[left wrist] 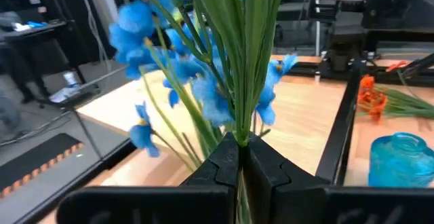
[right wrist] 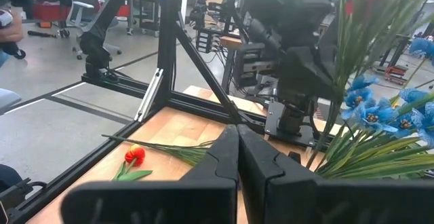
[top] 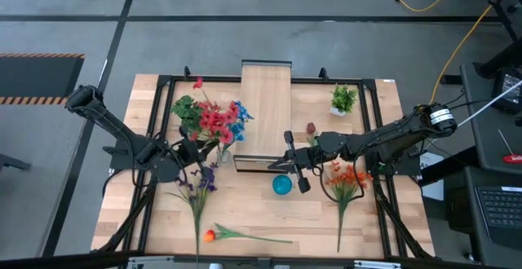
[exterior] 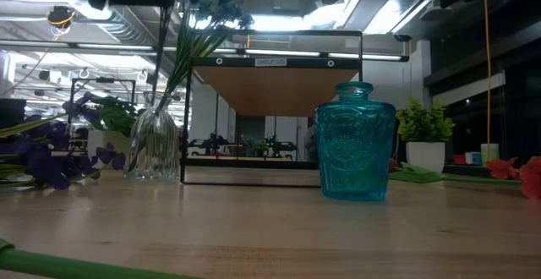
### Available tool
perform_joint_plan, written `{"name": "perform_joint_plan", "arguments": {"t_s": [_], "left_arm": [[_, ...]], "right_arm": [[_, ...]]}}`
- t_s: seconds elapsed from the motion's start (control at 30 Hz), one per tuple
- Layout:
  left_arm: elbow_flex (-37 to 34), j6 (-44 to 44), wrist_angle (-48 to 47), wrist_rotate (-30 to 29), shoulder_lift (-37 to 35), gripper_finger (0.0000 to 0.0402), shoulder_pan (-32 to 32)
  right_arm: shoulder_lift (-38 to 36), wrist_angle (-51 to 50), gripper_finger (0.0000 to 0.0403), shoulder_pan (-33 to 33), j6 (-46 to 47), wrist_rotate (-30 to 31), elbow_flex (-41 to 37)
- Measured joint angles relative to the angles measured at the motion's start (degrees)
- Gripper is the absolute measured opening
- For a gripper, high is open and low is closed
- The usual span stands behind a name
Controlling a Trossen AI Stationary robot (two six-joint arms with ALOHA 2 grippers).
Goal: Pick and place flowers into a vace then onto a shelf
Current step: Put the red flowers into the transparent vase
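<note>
I have the left pincer pressed together on the green stems of the red flowers, holding them just at the clear glass vase; that vase stands on the counter just off the near left corner of the shelf, with red flowers bunched over it; the right pincer is pressed together with nothing between its fingers, hovering beside the near right corner of the shelf; the blue glass vase sits in front of the shelf, close to that pincer; purple flowers lie left of the blue glass vase, orange flowers to its right; an orange-red single stem lies nearest the counter's front edge; a dark red tulip lies right of the shelf; a small potted plant stands farther right of the shelf.
</note>
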Motion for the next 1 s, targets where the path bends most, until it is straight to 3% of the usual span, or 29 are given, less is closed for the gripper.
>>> {"name": "perform_joint_plan", "arguments": {"t_s": [0.23, 0.4, 0.67, 1.0], "left_arm": [[-6.2, 10.1, 18.4, 6.9, 0.0, 0.0003, 3.2], [-11.7, 10.8, 26.3, 7.6, 0.0, 0.0003, 4.6], [-14.7, 9.1, 28.7, 8.2, 0.0, 0.0007, 4.8], [-14.7, 5.4, 23.5, 10.8, 0.0, 0.0054, 4.8]], "right_arm": [[0.0, 0.0, 0.0005, 0.0, 0.0, 0.0, 0.0], [0.0, -0.2, 0.0005, 0.0, 0.0, 0.0, 0.0], [0.0, -0.6, 0.0005, 0.0, 0.0, 0.0, 0.0], [0.0, -0.8, 0.0005, 0.0, 0.0, 0.0, 0.0]]}}
